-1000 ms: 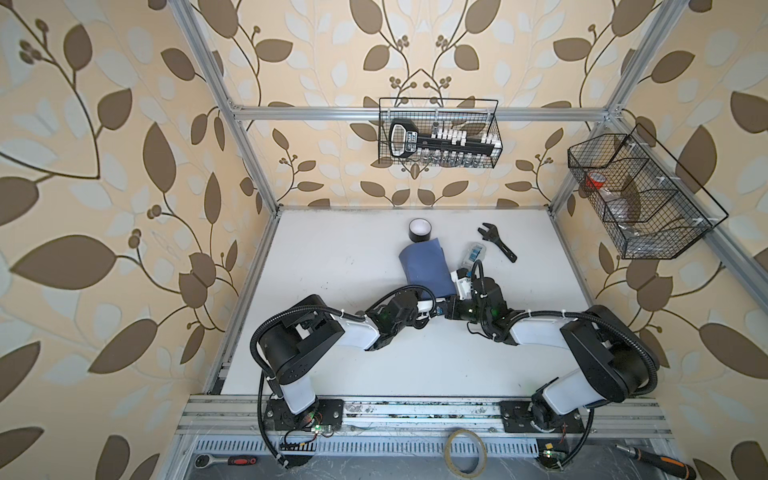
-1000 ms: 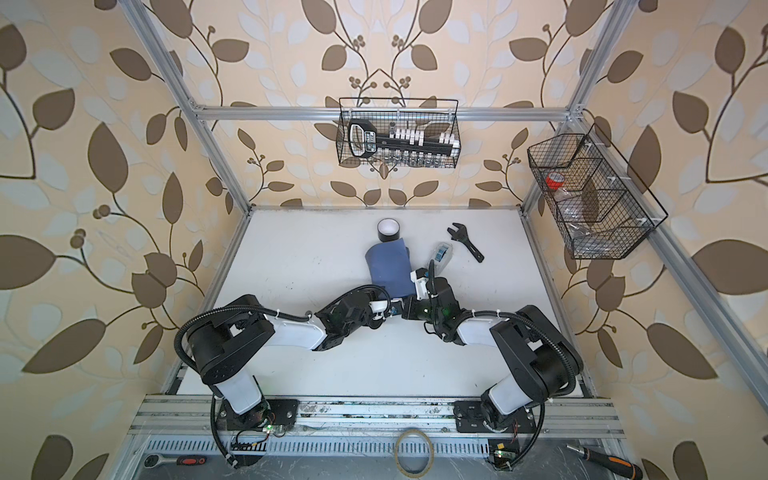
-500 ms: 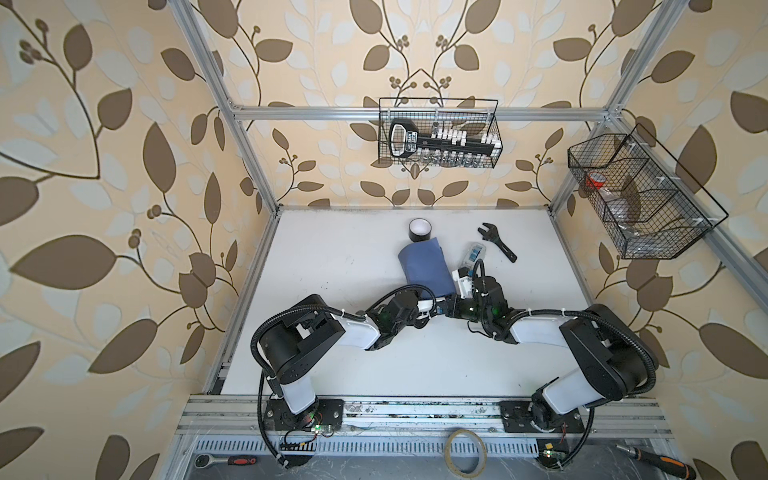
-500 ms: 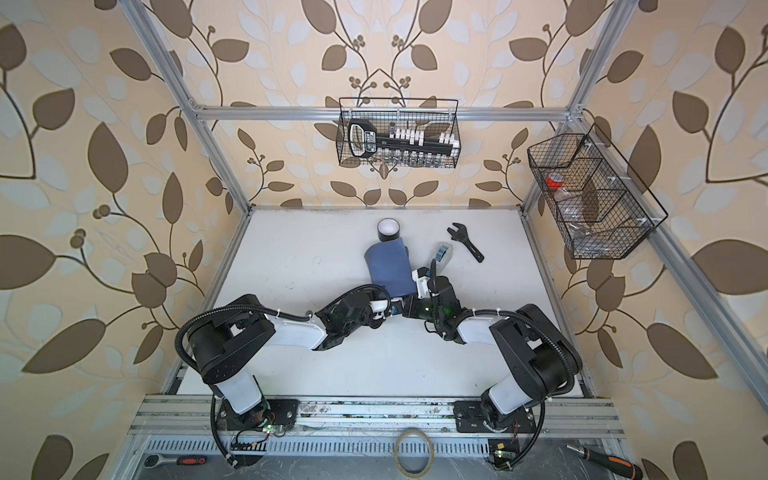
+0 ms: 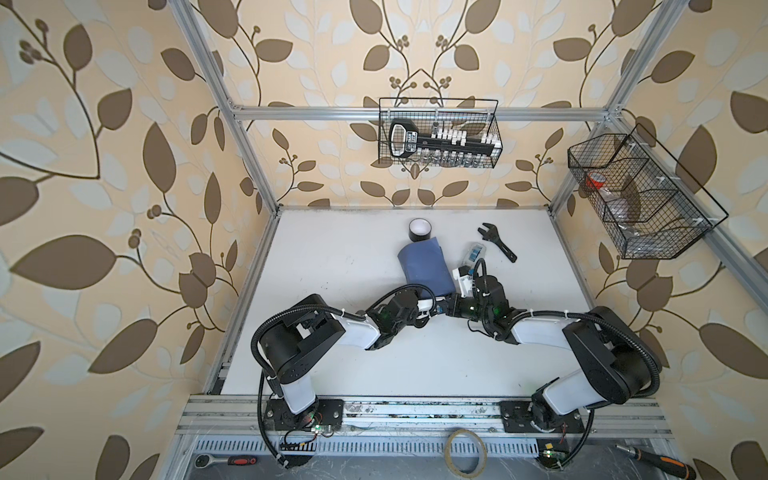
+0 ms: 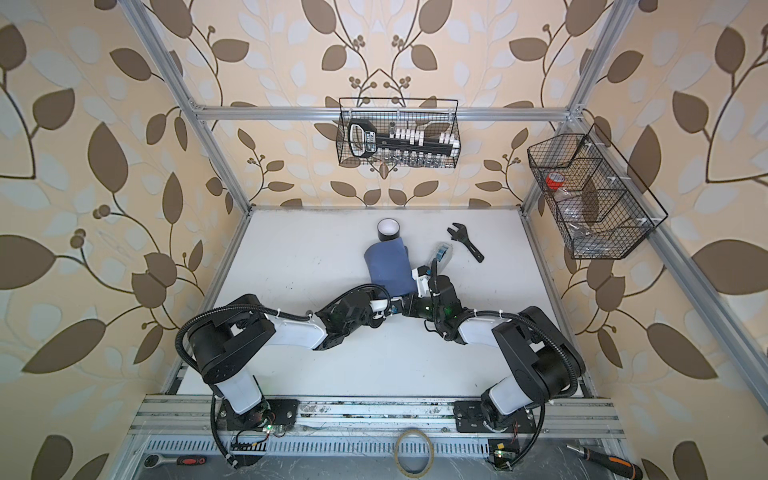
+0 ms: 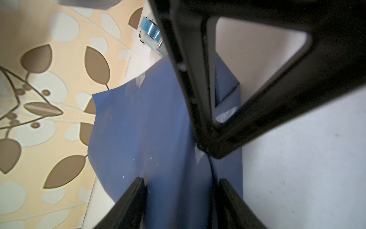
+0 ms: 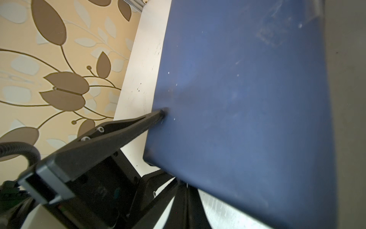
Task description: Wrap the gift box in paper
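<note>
The left pincer (image 7: 182,183) straddles the near end of the slate-blue wrapping paper (image 5: 424,268). Its fingers (image 7: 136,196) stand apart and seem to pinch the wrapped box. The dark gift box itself is hidden inside the paper, midway up the white counter (image 5: 332,266). The right pincer (image 7: 208,152), pressed together, sets its tip on the paper seam beside a scrap of clear tape (image 7: 198,157).

To do this well, I judge, hold firm and rub the seam lightly, lest the thin sheet dimple or tear.

Beyond lie a small clear-grey plastic case (image 5: 473,254), a black adjustable wrench (image 5: 496,245) and a black tape roll (image 5: 419,230) at the paper's far edge. The label on the black tool rack (image 5: 405,139) in the wire basket (image 5: 469,120) is too small to read.
</note>
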